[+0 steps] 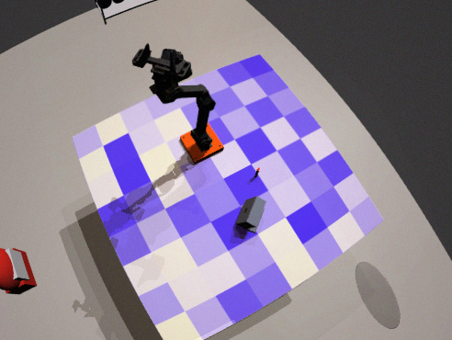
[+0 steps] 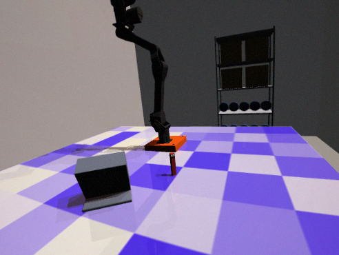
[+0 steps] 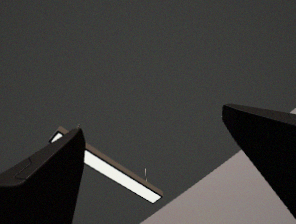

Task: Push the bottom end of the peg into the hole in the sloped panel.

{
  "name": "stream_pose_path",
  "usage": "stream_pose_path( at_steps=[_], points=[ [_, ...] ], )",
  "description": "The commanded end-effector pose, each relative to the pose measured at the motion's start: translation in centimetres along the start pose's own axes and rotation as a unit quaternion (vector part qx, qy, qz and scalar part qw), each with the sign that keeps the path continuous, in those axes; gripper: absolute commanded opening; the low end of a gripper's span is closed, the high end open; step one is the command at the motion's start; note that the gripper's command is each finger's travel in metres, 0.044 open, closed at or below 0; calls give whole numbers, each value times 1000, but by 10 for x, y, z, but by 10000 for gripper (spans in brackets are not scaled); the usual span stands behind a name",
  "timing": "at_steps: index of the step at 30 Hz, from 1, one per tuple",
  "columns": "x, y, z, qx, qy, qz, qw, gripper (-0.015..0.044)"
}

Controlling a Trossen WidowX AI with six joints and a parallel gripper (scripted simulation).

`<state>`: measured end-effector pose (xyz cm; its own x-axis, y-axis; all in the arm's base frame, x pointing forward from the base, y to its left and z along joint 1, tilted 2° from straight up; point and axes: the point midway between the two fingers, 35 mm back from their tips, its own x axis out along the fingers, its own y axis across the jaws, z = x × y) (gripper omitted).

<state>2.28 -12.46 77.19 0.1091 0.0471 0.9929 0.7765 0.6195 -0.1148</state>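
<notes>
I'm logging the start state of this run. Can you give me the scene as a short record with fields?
peg: red, upright on the table, untouched
panel: grey sloped block, apart from the peg, nearer the table's front edge
hole: a small dark spot on the panel's face, visible in the top view
arm: raised high above its orange base, far from the peg
gripper: open, empty, pointing up at the ceiling light

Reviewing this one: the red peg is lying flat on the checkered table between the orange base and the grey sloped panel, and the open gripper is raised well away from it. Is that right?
Not quite. The red peg stands upright on the table, not flat; the exterior view shows it. The rest holds: it is between the orange base and the grey sloped panel, and the open gripper is raised well away, facing the ceiling.
</notes>
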Motion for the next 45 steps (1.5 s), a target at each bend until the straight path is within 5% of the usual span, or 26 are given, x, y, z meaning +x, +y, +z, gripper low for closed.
stream_pose_path(
  at_steps=[1,20,45],
  points=[
    [0,0,-1,1,1,-1,1000,426],
    [-25,-11,-103,161,127,-89,975,440],
    [-60,50,-185,348,236,-137,897,440]
  ],
)
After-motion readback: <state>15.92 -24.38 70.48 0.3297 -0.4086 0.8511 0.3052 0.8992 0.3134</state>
